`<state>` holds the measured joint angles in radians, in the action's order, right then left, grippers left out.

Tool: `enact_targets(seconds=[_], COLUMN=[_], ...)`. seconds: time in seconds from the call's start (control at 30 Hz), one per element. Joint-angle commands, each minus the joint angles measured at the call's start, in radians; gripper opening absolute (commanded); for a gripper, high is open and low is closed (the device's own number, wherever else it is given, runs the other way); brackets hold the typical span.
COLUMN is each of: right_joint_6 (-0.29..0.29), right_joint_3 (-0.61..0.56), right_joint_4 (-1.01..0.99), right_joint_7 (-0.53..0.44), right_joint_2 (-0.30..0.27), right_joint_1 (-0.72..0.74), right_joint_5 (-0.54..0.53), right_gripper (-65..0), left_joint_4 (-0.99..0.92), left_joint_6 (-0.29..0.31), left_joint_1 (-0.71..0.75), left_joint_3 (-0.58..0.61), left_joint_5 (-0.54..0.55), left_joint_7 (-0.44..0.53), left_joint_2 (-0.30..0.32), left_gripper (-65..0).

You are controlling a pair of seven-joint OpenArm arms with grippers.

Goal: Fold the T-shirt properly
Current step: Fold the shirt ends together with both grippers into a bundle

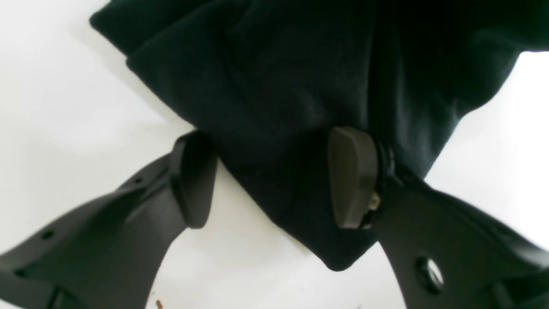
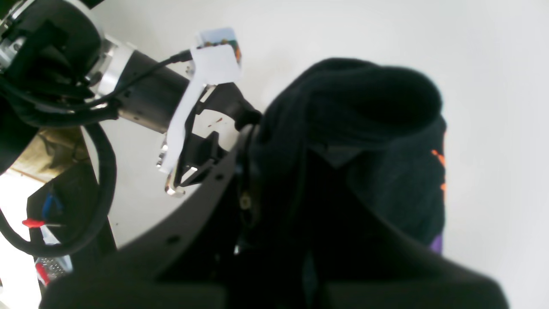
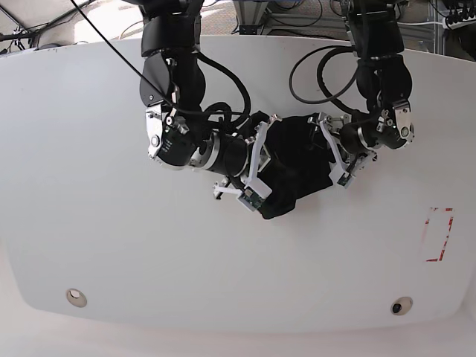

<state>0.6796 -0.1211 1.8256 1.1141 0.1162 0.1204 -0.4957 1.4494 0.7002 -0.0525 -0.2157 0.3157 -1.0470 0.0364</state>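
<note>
Right gripper (image 2: 274, 180): pressed together on a thick bunch of the T-shirt (image 3: 294, 167), which hides the fingertips in the right wrist view; the grip seems meant to keep that side of the cloth gathered
Left gripper (image 1: 274, 178): spread wide, one pad (image 1: 195, 178) on each side of a pointed black fold, clamping nothing; it looks poised to take that corner
T-shirt: bunched in a dark heap between the two grippers, low over the white table (image 3: 111, 245), far from flat, so the fold looks barely begun
Print: only slivers of orange and purple show at the heap's edge beside the right gripper
Around: red rectangular outline (image 3: 437, 234) on the table, well away on the left gripper's outer side
In the way: white camera brackets and looping black cables (image 3: 320, 71) crowd close to the cloth, and both arms sit tight together over it
</note>
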Motion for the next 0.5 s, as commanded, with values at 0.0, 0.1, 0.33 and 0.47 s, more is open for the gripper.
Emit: enact_targets(seconds=[0.0, 0.1, 0.33, 0.47], right_joint_6=[0.001, 0.001, -0.001, -0.014], right_joint_3=[-0.010, -0.022, -0.078, -0.098], right_joint_4=[-0.068, -0.132, -0.295, -0.344], right_joint_7=[-0.062, -0.110, -0.223, -0.279], right_joint_2=[0.006, 0.018, 0.020, 0.021], right_joint_1=[0.040, 0.048, 0.100, 0.109], right_joint_5=[-0.014, -0.010, -0.005, -0.005], right_gripper=[-65.0, -65.0, -59.6, -44.7], left_joint_4=[-0.003, 0.004, 0.004, 0.001], left_joint_6=[-0.002, -0.002, -0.002, -0.002], left_joint_1=[0.001, 0.001, 0.001, 0.001], left_joint_3=[0.002, 0.002, 0.002, 0.002], left_joint_5=[-0.022, -0.020, -0.017, 0.017], left_joint_7=[-0.039, -0.039, -0.039, -0.039], left_joint_2=[0.001, 0.000, 0.000, 0.000], left_gripper=[-26.5, -26.5, -26.5, -26.5])
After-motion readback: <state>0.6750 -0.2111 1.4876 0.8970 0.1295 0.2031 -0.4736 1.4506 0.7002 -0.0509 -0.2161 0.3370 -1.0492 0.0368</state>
